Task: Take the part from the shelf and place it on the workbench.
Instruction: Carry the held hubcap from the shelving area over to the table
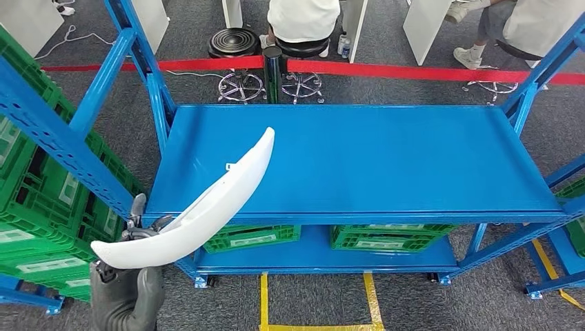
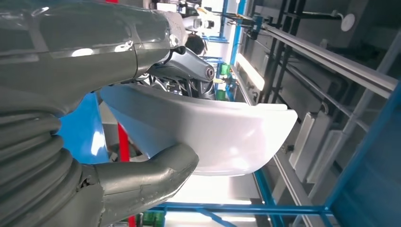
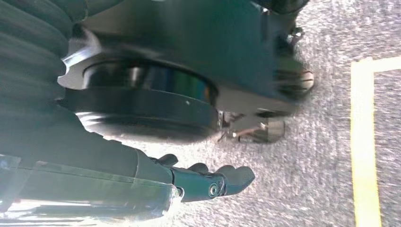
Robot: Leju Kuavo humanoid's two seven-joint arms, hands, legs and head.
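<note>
A long, curved white part slants from the lower left up over the near left corner of the blue shelf top. My left hand grips the part's wide lower end, in front of the shelf edge and off its surface. In the left wrist view the thumb presses under the white part and the fingers wrap over it. My right hand hangs beside my body above the grey carpet, fingers stretched out and holding nothing.
Green crates sit on the shelf's lower deck. More green crates fill the blue rack at the left. Red barrier tape runs behind the shelf, with stools and seated people beyond. Yellow floor lines mark the carpet in front.
</note>
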